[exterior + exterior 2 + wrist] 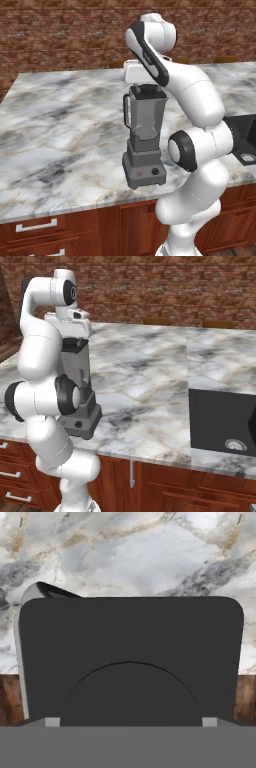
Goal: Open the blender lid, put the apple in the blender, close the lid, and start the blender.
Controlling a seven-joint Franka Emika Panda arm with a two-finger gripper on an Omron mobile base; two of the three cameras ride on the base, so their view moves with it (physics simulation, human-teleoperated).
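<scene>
On a broad grey-and-white veined marble counter (60,125) backed by a red brick wall (60,35), with reddish-brown wooden cabinet drawers (60,230) below its front edge, a white robot arm with dark joints (200,110) bends forward over the work surface. A black recessed sink (222,423) sits in the counter to the arm's right, cut off by the frame edge in both base views.

Near the counter's front edge stands the tall grey blender (144,140), with a translucent dark tapered jar, a side handle and a stepped grey base carrying a black knob and a small red button. From the right base view the arm hides much of the jar and part of the base.

The small black squarish blender lid with rounded corners (147,90) sits on the jar's rim. From the hand camera it (130,657) spans most of the width, with a faint curved line across its lower half and marble visible beyond it.

The white gripper (137,75) hangs directly above the lid, very close to it; whether it touches is hard to tell. Two pale finger tips (52,722) peek up at the lower corners of the lid, set wide apart, so the jaws stand spread with nothing pinched between them.
</scene>
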